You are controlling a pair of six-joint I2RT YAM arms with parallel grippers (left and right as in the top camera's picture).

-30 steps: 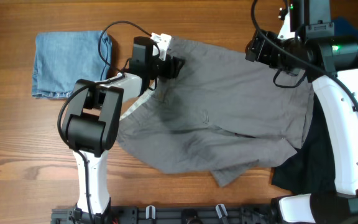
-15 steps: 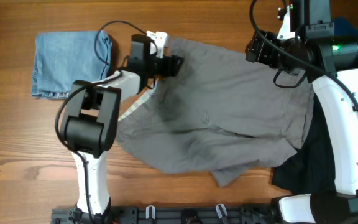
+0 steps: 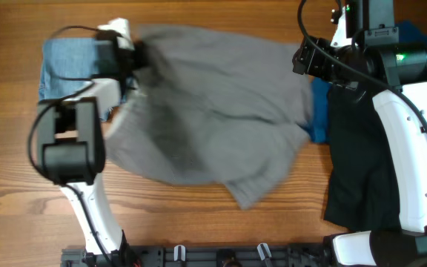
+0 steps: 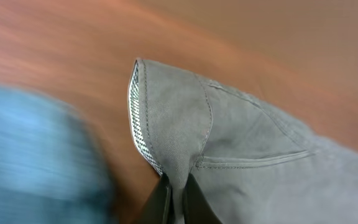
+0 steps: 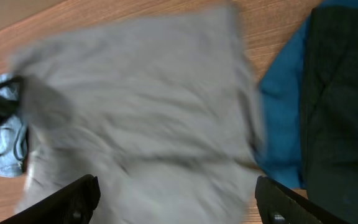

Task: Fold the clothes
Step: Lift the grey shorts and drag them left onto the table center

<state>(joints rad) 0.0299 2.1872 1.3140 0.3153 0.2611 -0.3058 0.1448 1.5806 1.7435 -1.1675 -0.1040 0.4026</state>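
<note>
The grey cotton shorts are spread over the middle of the brown wooden table and are somewhat blurred in the overhead view. Their upper left corner is held by the left gripper. Its jaws are pressed together on a fold of the grey cloth, just below a stitched pocket seam. A checked inner lining is shown along the hem there. This corner is found at the right edge of the folded light-blue denim piece, which lies at the far left of the table. The right gripper is positioned above the right part of the shorts. Its two black fingers are set wide apart and nothing is held between them. A royal-blue cloth is seen just beside the right edge of the shorts. A black garment lies against this cloth on the right and is partly covered by the white right arm.
</note>
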